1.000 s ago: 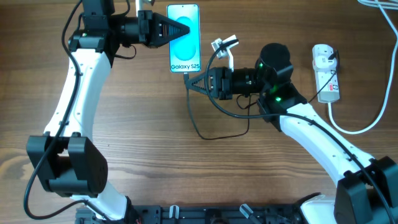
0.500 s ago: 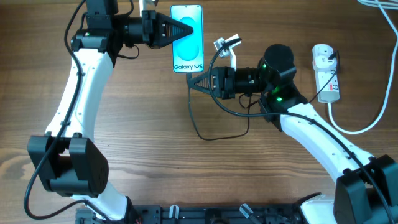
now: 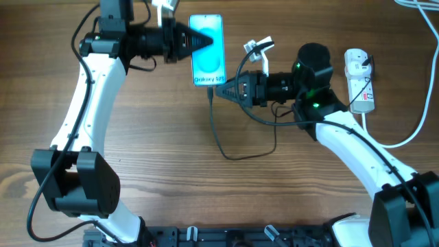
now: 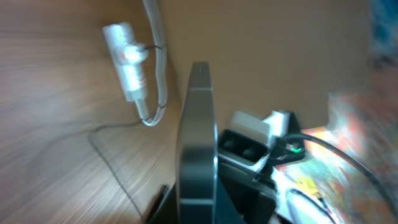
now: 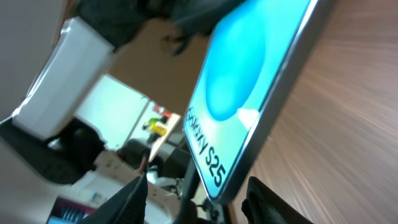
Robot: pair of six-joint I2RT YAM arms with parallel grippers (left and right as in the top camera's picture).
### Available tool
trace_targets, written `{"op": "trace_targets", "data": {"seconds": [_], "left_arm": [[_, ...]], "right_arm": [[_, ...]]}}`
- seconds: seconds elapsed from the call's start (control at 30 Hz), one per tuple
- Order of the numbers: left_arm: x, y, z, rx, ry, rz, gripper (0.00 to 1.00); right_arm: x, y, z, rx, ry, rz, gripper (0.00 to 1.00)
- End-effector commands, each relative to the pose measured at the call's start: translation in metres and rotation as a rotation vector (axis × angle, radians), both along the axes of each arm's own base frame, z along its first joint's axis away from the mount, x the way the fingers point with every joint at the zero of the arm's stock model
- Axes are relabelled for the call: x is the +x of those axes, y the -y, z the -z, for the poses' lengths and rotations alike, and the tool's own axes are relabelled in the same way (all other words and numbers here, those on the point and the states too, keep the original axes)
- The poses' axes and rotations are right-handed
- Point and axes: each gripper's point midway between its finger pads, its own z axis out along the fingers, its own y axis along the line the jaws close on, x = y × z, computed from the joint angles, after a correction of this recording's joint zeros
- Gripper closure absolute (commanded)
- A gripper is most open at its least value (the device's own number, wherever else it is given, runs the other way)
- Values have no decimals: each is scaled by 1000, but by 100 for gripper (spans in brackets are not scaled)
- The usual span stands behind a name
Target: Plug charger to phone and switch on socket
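The phone (image 3: 208,49), with a cyan screen, is held off the table at the back by my left gripper (image 3: 186,42), which is shut on its left side. The left wrist view shows the phone edge-on (image 4: 198,124) between the fingers (image 4: 198,208). My right gripper (image 3: 221,91) is letting go of the charger (image 3: 214,130) at its plug end, just below the phone's bottom edge. The thin black cable loops down over the table. In the right wrist view the screen (image 5: 249,87) fills part of the frame above the fingers (image 5: 199,199). The white socket (image 3: 360,81) lies at the far right.
The socket's white cord (image 3: 411,130) curves along the right edge of the table. The socket also shows in the left wrist view (image 4: 127,62). Bare wood lies across the front and left of the table.
My left gripper has carried the phone slightly down. My right gripper has moved right, letting go of the charger plug at the phone's bottom edge.
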Motion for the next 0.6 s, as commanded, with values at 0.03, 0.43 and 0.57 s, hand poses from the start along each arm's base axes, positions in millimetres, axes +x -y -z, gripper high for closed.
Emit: {"op": "trace_targets", "data": {"seconds": [0.03, 0.43, 0.57], "left_arm": [[4, -17, 47, 252, 46, -76, 96], [4, -41, 169, 505, -121, -108, 96], [14, -42, 195, 524, -132, -112, 96]], "right_arm": [[27, 24, 29, -103, 56, 126, 43], [58, 72, 108, -588, -32, 427, 48], [59, 88, 111, -714, -49, 468, 48]]}}
